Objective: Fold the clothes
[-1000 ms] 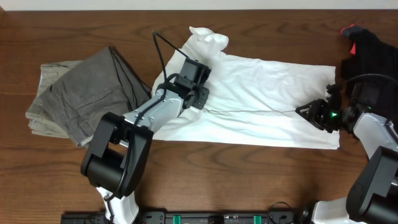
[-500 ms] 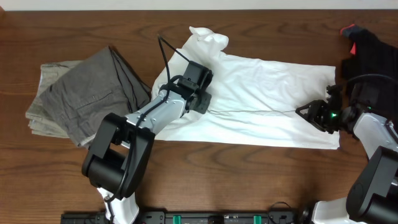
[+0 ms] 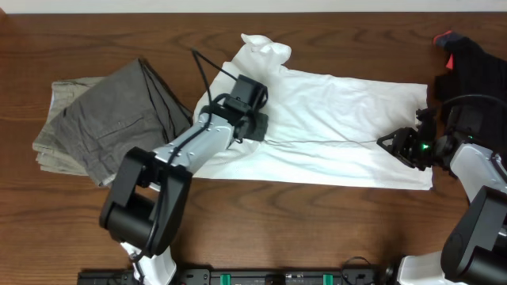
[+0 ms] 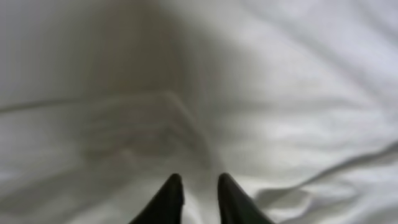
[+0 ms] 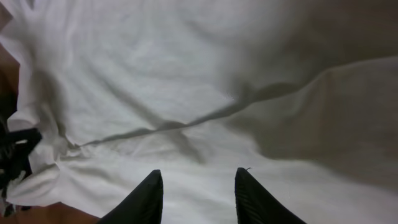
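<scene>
A white T-shirt [image 3: 333, 134] lies spread across the middle of the wooden table, folded lengthwise, with a bunched part at its top left. My left gripper [image 3: 258, 127] sits low over the shirt's left part. In the left wrist view its fingertips [image 4: 200, 182] stand a narrow gap apart, with white cloth [image 4: 249, 93] showing beyond them. My right gripper [image 3: 390, 143] rests at the shirt's right end. In the right wrist view its jaws [image 5: 198, 177] are open over wrinkled fabric [image 5: 155, 74] and hold nothing.
Folded grey-khaki trousers [image 3: 103, 119] lie at the left. A black garment [image 3: 475, 71] with a red bit [image 3: 445, 38] sits at the far right corner. Bare wood [image 3: 317, 222] runs along the front of the table.
The left gripper's jaws have parted a little, and that arm has shifted slightly over the shirt. The right arm has stayed in place, its jaws a bit wider.
</scene>
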`<state>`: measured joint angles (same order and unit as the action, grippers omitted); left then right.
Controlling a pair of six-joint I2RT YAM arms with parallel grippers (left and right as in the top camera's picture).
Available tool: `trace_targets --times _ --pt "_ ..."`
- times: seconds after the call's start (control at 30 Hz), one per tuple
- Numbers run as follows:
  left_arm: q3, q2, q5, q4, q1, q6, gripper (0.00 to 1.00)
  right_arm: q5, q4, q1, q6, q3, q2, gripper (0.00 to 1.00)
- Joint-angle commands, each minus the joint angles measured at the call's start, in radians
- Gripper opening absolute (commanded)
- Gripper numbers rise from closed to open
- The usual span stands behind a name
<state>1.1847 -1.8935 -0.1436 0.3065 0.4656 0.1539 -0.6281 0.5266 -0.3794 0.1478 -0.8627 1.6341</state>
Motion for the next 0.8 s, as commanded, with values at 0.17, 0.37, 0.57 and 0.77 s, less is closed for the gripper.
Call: trace_targets --times 0.17,0.37,0.57,0.77 --pt "0.026 -0.008 0.039 -0.022 -0.028 0.043 0.53 0.0 0.001 0.009 -0.015 -0.005 -0.013 0.36" --pt "0.026 -0.056 -0.008 -0.07 -0.028 0.043 0.56 0.0 0.005 0.009 -0.015 -0.005 -0.013 0.35" --pt "0.026 -0.059 -0.025 -0.089 -0.028 0.043 0.42 0.0 0.009 0.009 -0.015 -0.005 -0.013 0.34" --pt "0.026 -0.064 -0.032 -0.1 -0.026 0.043 0.22 -0.001 0.01 0.009 -0.015 -0.005 -0.013 0.33"
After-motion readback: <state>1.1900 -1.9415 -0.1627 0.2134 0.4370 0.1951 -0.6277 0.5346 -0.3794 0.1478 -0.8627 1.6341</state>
